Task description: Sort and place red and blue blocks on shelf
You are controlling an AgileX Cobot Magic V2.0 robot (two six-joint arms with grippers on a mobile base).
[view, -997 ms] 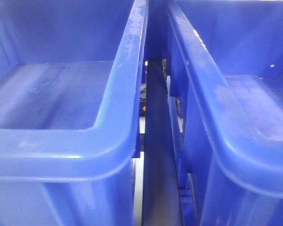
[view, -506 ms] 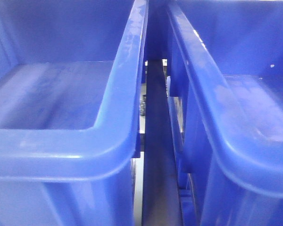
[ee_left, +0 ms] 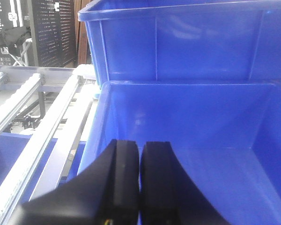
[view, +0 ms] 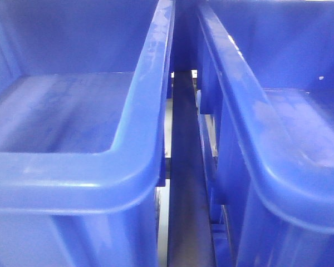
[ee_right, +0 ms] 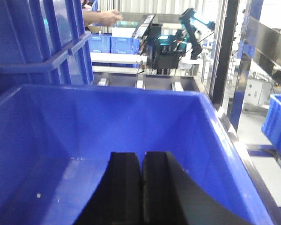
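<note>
We see our left gripper (ee_left: 139,183) over a blue bin (ee_left: 187,117), fingers pressed together, empty. Our right gripper (ee_right: 141,192) likewise, above another bin (ee_right: 107,117). No blocks visible; shelf rollers (ee_left: 33,140) run alongside.

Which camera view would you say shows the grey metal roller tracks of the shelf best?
The left wrist view: the grey metal roller tracks run uncovered beside the blue bins. The front view shows only a sliver between bins; the right wrist view shows only distant framing.

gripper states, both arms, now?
Left gripper: closed, fingers pressed together, nothing between them, above a blue bin.
Right gripper: closed, empty too, above another bin.
</note>
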